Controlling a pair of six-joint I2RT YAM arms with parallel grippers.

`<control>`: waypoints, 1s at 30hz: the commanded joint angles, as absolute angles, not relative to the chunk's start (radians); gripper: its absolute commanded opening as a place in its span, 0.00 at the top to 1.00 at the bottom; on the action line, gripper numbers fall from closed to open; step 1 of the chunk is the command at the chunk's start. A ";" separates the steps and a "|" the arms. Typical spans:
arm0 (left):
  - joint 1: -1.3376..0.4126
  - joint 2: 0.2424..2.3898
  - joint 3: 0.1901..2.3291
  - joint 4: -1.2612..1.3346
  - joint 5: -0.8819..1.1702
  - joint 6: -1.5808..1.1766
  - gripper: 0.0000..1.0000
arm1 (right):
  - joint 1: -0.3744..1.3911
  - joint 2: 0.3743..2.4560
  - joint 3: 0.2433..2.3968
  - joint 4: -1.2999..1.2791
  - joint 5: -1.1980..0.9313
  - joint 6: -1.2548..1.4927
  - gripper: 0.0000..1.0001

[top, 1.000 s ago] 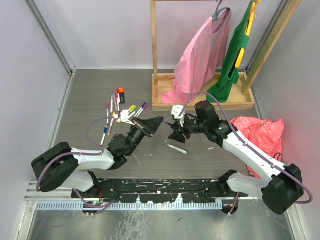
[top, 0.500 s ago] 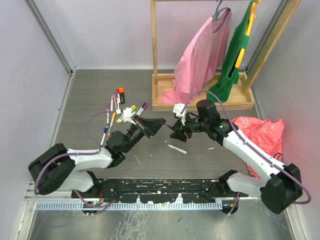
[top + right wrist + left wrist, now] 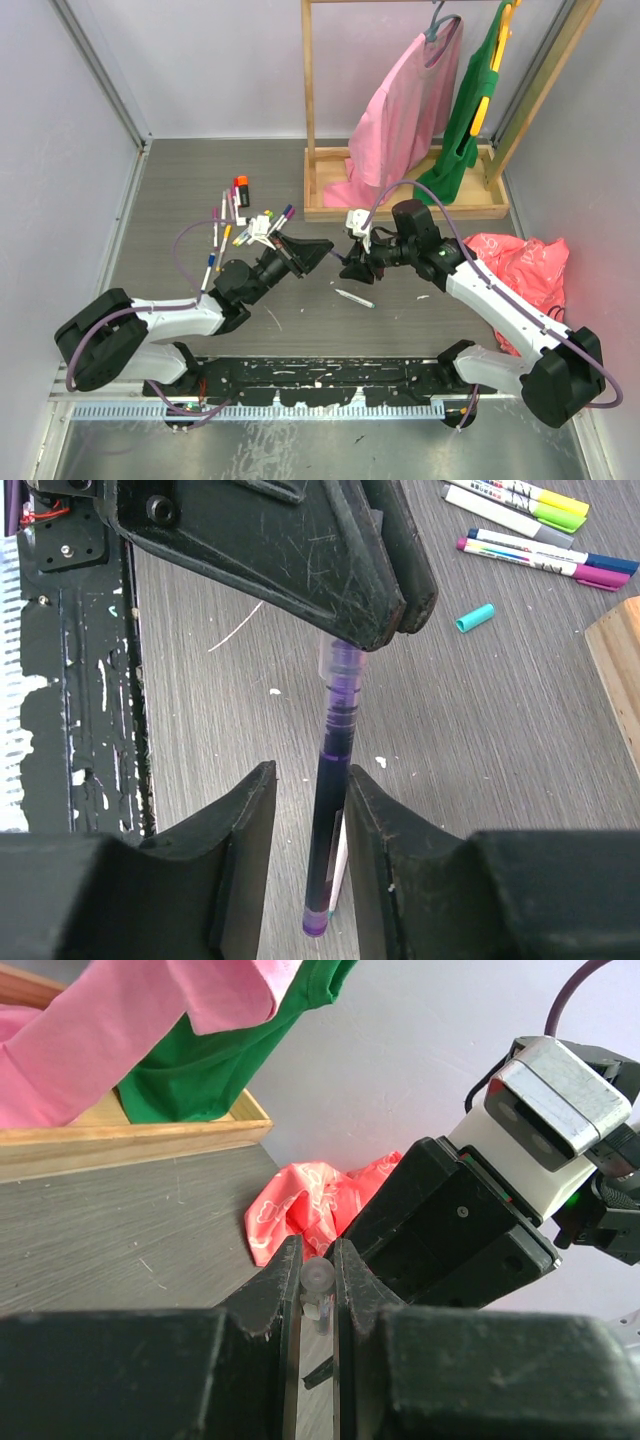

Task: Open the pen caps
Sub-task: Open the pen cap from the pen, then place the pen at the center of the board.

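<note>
The left claw (image 3: 318,1256) pinches the clear end of a slim purple plastic pen (image 3: 335,730), holding it in the air above the grey wood-grain table (image 3: 480,740). The right claw (image 3: 308,777) straddles the pen's other end, its jaws apart and not clamped. A small teal plastic cap (image 3: 475,617) lies loose on the table.

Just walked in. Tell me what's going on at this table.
The left gripper is clamped on one end of a purple pen, holding it out above the table. The right gripper has its jaws open on either side of the pen's other end, not gripping it yet. More pens lie loose on the table behind them, with a teal cap nearby.
</note>
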State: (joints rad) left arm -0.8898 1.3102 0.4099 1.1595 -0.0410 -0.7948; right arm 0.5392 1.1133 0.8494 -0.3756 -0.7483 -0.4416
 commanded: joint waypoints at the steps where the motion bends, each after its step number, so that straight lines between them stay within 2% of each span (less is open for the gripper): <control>1: -0.881 1.302 0.454 1.199 -0.026 -0.769 1.00 | 0.537 1.119 0.899 -0.360 -0.776 -0.444 0.64; 10: -0.813 1.296 0.429 1.324 -0.048 -0.774 1.00 | 0.537 1.176 0.926 -0.415 -0.795 -0.465 0.99; 19: -0.548 1.229 0.441 1.377 -0.005 -0.906 1.00 | 0.538 1.247 0.945 -0.481 -0.812 -0.500 0.99; 26: -0.414 1.125 0.407 1.281 -0.006 -0.947 1.00 | 0.537 1.294 0.943 -0.488 -0.773 -0.505 0.99; 30: -0.383 1.051 0.370 1.167 0.027 -0.977 1.00 | 0.532 1.316 0.940 -0.481 -0.681 -0.499 0.99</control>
State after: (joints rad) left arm -0.4068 1.1183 0.4000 1.2327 0.0170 -0.9459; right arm 0.5339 1.3087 0.9363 -0.4835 -0.7452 -0.4915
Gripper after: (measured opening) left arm 0.129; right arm 0.171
